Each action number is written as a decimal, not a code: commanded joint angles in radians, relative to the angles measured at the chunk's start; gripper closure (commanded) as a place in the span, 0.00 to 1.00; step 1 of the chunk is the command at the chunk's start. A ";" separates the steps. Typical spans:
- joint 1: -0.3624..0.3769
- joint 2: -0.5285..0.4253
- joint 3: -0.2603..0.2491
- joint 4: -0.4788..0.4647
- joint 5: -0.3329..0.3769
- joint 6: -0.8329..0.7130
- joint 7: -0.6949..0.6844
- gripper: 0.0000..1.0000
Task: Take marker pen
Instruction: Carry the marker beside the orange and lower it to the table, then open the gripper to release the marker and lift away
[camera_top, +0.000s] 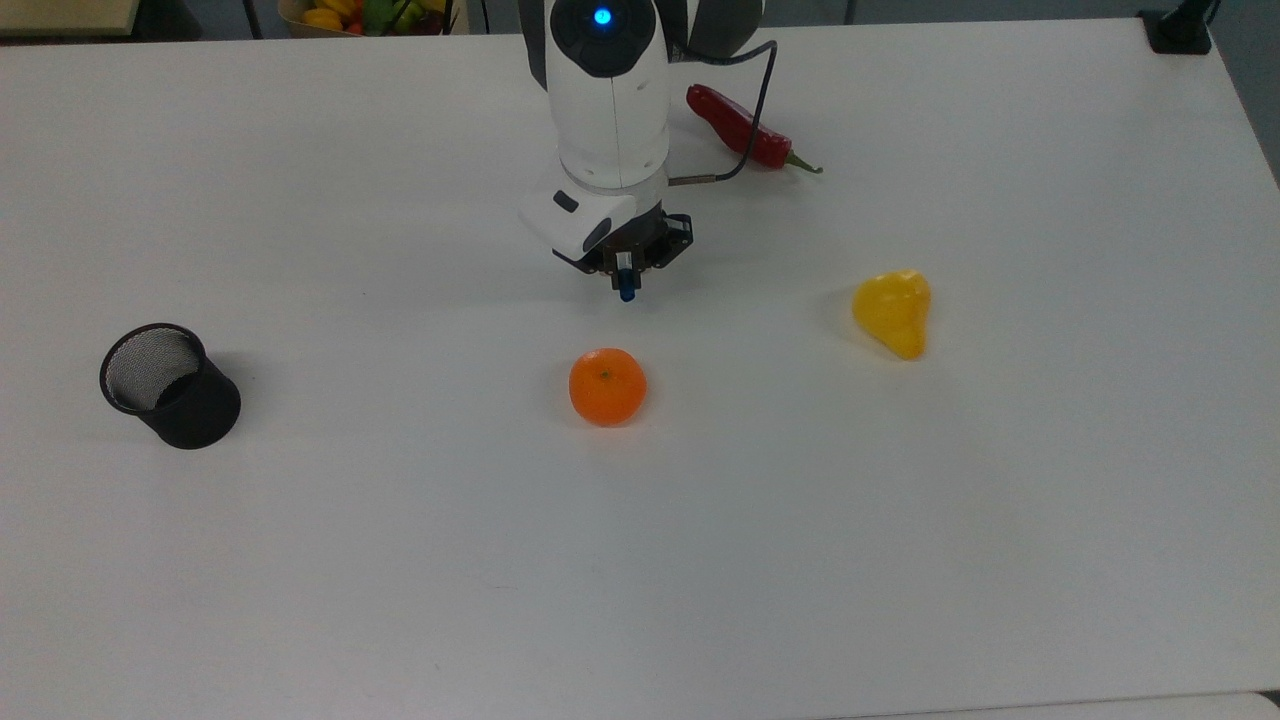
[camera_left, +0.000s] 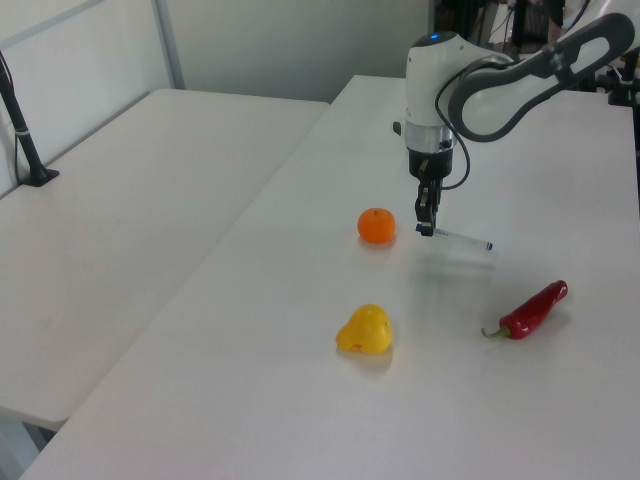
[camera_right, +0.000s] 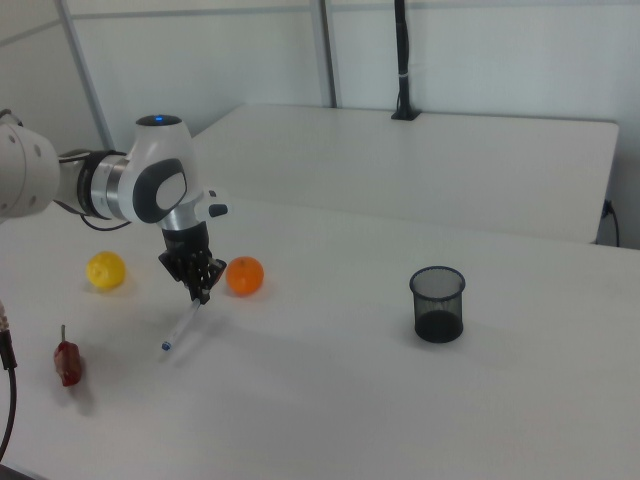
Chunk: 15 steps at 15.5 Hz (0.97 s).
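Your gripper (camera_left: 427, 228) has its fingers clamped on the marker pen (camera_left: 458, 239) near its capped end, and the pen hangs above the surface (camera_top: 400, 560), close to the orange (camera_top: 607, 386). I judge the putting down is almost complete; lower it slowly and keep the grip firm until it rests on the table, because the long free part can turn between the fingers. In the top view you see just the blue cap (camera_top: 627, 293) under the gripper. The left view and the right view show the whole white barrel sticking out sideways, away from the orange.
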 joint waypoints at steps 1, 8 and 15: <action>0.026 0.010 -0.006 -0.052 0.020 0.073 0.040 0.95; 0.025 0.012 -0.006 -0.040 0.020 0.066 0.041 0.58; 0.010 -0.054 -0.006 -0.025 0.020 -0.023 0.041 0.00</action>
